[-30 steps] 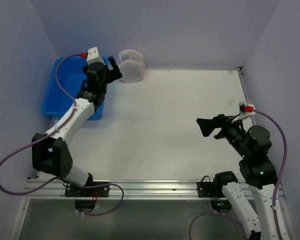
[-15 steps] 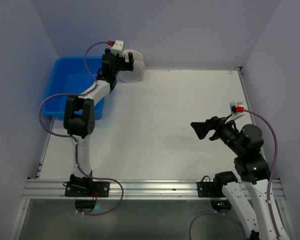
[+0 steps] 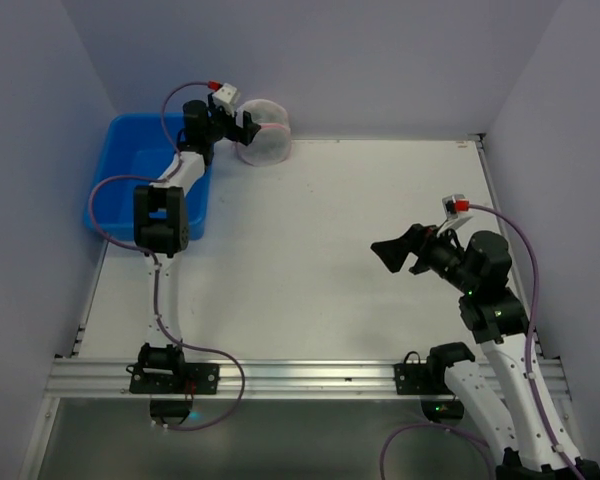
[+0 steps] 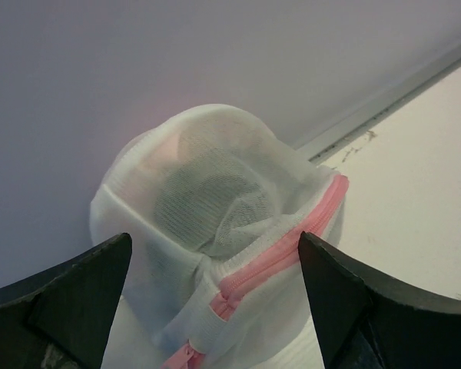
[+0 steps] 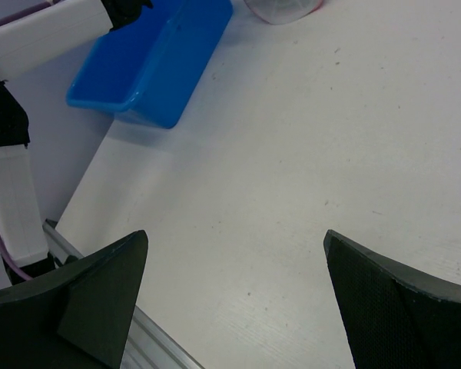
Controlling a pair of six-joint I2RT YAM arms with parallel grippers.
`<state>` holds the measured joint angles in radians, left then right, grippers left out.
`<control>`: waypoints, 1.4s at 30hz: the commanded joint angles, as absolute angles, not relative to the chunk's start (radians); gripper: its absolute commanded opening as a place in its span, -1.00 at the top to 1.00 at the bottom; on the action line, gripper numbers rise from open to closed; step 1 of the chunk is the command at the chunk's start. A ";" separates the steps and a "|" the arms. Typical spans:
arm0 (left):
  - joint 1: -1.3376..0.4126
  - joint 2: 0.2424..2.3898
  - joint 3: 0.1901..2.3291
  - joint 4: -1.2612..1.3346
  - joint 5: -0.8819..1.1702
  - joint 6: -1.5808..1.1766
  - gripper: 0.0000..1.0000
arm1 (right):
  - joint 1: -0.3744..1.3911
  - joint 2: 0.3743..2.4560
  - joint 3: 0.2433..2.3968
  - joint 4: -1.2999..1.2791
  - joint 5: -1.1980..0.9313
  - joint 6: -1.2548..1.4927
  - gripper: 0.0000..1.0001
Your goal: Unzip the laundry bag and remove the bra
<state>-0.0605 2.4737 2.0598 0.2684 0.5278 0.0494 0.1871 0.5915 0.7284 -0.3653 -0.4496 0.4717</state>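
One laundry bag (image 3: 264, 132) sat at the far-left edge of the surface (image 3: 330, 230), against the back wall and just beside the blue bin (image 3: 130, 190), its pink zipper (image 4: 280, 257) closed. The left gripper (image 3: 240, 128) hung with jaws spread on either side of it. Pinching the mesh body rather than the trim would probably steady it and leave the zipper free for the right gripper (image 3: 388, 250), which hovered wide apart, well away.

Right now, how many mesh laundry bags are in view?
1: the laundry bag, at the table's far edge right of the blue bin, facing the open left tool. The left arm hides part of the bin.
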 commanded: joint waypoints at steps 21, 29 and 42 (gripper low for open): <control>-0.149 2.407 1.864 0.224 0.741 0.067 -0.82 | 0.190 0.551 0.712 -0.302 -0.523 0.522 -0.97; -0.166 2.447 1.868 0.297 0.634 0.011 -0.65 | 0.189 0.543 0.700 -0.302 -0.518 0.529 -0.97; -0.206 2.514 1.876 0.400 0.341 -0.218 0.09 | 0.190 0.554 0.692 -0.290 -0.506 0.545 -0.97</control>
